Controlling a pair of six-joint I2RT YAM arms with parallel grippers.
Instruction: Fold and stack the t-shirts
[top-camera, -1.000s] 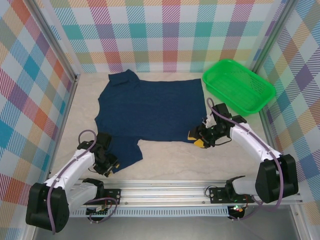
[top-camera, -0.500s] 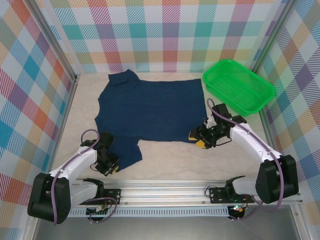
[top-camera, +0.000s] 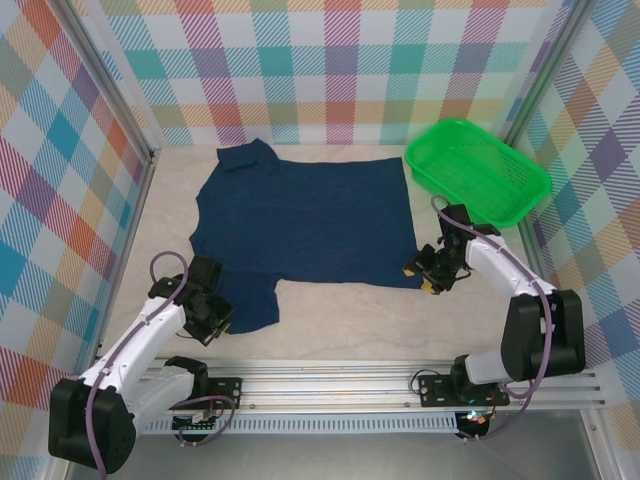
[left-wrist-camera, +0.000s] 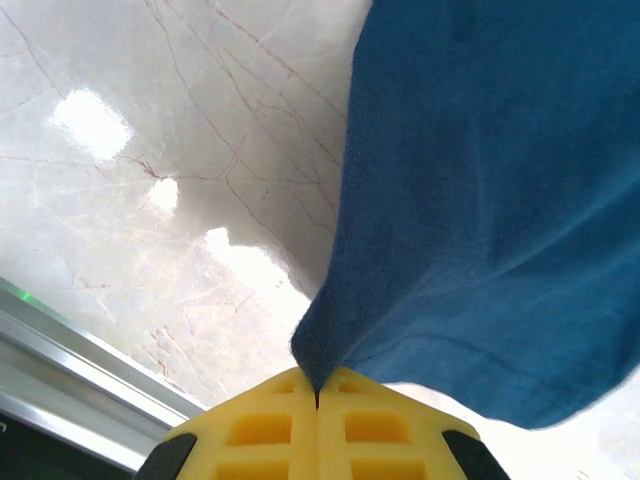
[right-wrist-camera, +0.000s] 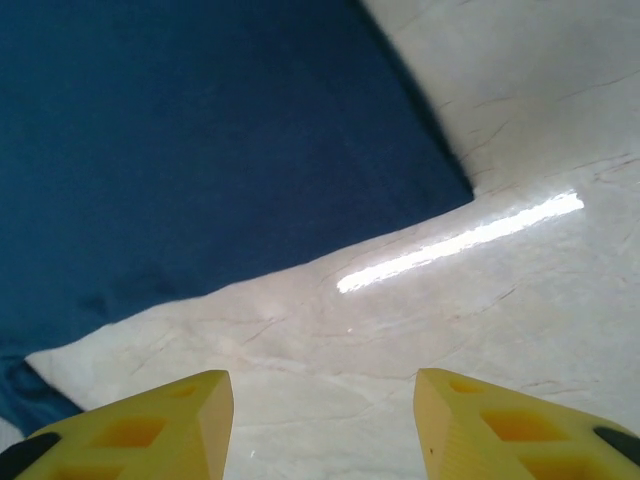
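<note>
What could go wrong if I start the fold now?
1. The left fingers pinch only the very tip of the t-shirt sleeve, so the cloth could slip out on a lift.
2. The right fingers are open over bare table, short of the hem corner. Lifting now would probably be one-sided and bunch the shirt.
3. The basket sits close to the right fingers, and a wide swing might knock it.

No legible text, brand, number or sign on t-shirt (top-camera: 300, 220), green basket (top-camera: 478, 172) or table (top-camera: 340, 320).
</note>
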